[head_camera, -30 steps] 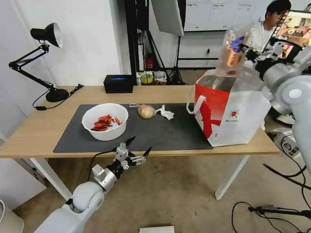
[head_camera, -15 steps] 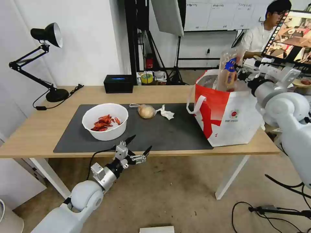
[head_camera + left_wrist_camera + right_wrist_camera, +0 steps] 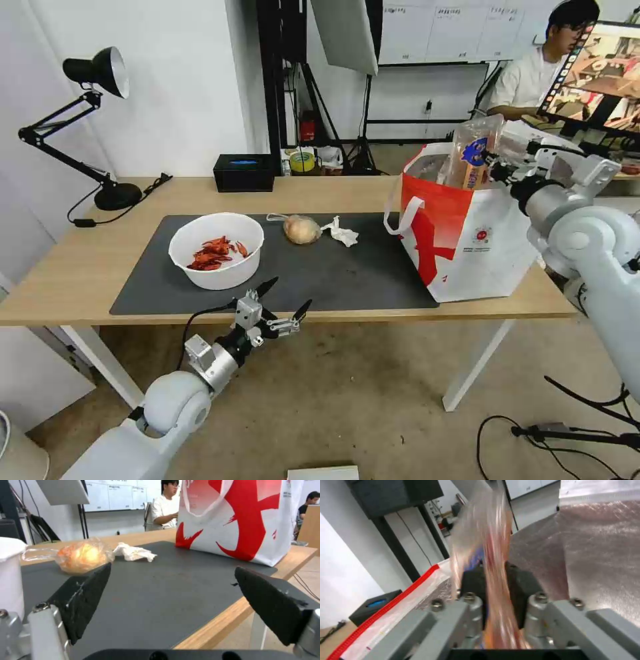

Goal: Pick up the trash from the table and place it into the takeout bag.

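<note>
Left gripper (image 3: 284,301) wide open, holding nothing, off the table's (image 3: 80,267) near edge. On the mat (image 3: 333,280): bowl (image 3: 217,250), knotted bag (image 3: 301,229), tissue (image 3: 341,233). Right gripper (image 3: 497,170) clamps a clear plastic packet (image 3: 472,153) upright in the takeout bag's (image 3: 467,233) mouth.

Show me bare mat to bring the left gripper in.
Bare: dark grey mat between white round bowl of red crayfish shells and white-and-red takeout bag, nearest the open left gripper. Crowded: far strip, knotted clear bag beside crumpled white tissue.
</note>
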